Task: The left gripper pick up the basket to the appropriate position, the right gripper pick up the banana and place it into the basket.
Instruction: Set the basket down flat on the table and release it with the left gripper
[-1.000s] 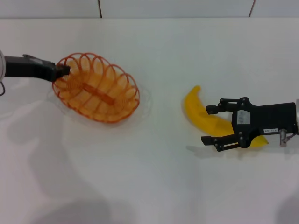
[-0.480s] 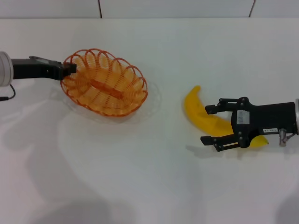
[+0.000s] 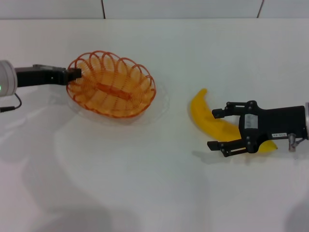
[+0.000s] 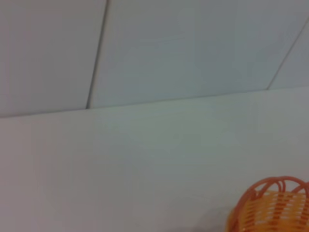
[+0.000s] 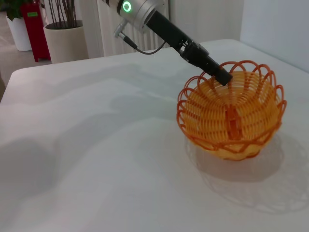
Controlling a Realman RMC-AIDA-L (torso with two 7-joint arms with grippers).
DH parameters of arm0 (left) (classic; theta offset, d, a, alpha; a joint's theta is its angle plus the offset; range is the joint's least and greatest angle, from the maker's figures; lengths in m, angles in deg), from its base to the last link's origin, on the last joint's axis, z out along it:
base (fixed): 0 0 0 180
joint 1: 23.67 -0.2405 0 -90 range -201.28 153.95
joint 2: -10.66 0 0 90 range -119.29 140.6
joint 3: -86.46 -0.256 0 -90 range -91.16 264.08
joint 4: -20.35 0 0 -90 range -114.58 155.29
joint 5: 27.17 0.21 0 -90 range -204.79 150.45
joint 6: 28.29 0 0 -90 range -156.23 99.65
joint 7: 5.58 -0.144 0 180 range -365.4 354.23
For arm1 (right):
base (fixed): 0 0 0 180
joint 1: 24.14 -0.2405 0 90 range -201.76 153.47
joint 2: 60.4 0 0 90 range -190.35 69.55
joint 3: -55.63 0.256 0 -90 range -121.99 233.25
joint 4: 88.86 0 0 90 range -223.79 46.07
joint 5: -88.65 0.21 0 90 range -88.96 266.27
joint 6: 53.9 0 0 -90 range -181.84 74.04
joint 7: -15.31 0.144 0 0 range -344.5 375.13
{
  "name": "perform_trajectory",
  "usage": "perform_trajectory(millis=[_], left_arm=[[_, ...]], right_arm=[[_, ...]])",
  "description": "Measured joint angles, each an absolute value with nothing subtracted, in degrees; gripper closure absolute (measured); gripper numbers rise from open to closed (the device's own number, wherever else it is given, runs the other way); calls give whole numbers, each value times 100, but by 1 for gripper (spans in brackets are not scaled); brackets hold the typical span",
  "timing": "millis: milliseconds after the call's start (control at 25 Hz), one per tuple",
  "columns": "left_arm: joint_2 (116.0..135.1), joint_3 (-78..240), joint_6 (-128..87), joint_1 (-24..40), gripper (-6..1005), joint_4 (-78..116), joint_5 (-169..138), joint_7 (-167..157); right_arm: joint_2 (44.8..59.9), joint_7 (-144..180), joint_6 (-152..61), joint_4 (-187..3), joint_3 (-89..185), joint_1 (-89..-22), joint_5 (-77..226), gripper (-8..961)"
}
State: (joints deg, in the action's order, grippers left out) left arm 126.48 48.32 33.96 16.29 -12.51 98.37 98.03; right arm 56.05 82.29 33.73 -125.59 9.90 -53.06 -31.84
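Observation:
The orange wire basket (image 3: 112,89) is at the left of the white table, with its shadow just beneath it. My left gripper (image 3: 75,73) is shut on its left rim. The right wrist view shows the same grip, with the left gripper (image 5: 222,77) on the basket (image 5: 231,116). A corner of the basket (image 4: 273,208) shows in the left wrist view. The yellow banana (image 3: 207,118) lies on the table at the right. My right gripper (image 3: 216,129) is open, low over the banana's thicker half, with one finger on each side of it.
The white table (image 3: 159,183) spreads in front and between the basket and the banana. A tiled wall (image 3: 183,7) runs along the back. In the right wrist view a pale plant pot (image 5: 67,46) and a red stand (image 5: 36,29) lie beyond the table's far edge.
My left gripper has carried the basket to the right, toward the table's middle, and levelled it out. The right gripper and the banana have not moved.

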Motion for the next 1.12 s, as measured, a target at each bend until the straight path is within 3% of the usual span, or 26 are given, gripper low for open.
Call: perform_trajectory(millis=[1120], left_arm=[[12688, 4831, 2996, 1456, 865, -777, 9622, 9844]], right_arm=[[5614, 8193, 3354, -12542, 956, -5313, -3185, 63]])
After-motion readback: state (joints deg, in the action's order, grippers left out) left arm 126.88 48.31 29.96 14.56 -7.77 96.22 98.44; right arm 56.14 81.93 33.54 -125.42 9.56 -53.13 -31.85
